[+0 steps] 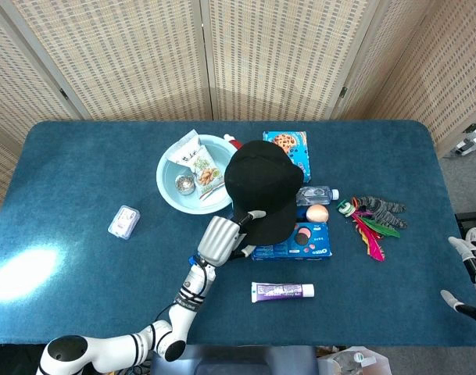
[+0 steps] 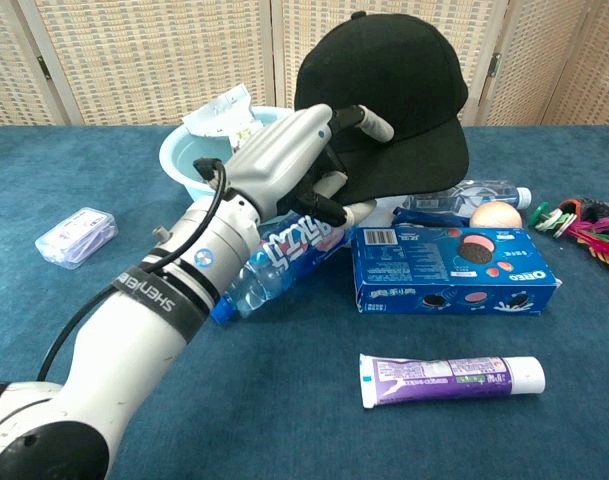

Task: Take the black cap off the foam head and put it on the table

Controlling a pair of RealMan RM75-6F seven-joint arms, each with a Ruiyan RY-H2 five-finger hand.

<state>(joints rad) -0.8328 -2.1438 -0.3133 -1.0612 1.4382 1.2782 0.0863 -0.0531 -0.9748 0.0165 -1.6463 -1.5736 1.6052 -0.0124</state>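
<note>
Black cap point(image 2: 394, 95) sits up on the foam head, which is mostly hidden under it, mid-table between the light blue bowl point(image 1: 169, 181) and the Oreo box point(image 2: 454, 268), brim facing the robot. Left hand point(image 2: 302, 165) is at the brim: one finger lies over the top of the brim, the others curl in underneath, so it looks like a pinch on the brim edge, though firm contact can't be confirmed from either view. Right hand point(image 1: 468, 273) hangs at the far right table edge, fingers apart, holding nothing. Step in hand, as I judge it: securing the grip on the cap, lift not yet done. Next move calls for a firm pinch, then lifting up and toward the robot to clear the head without knocking the water bottle point(image 2: 274, 265) just below the hand, then setting down on a bare patch, probably front left. Surface is a dark blue cloth-covered table point(image 1: 81, 234) with clutter: toothpaste tube point(image 2: 450, 377), small plastic case point(image 1: 123, 221), snack packets in the bowl, a feather shuttlecock point(image 1: 372, 234). Behind stand woven beige folding screens point(image 1: 284, 55).
</note>
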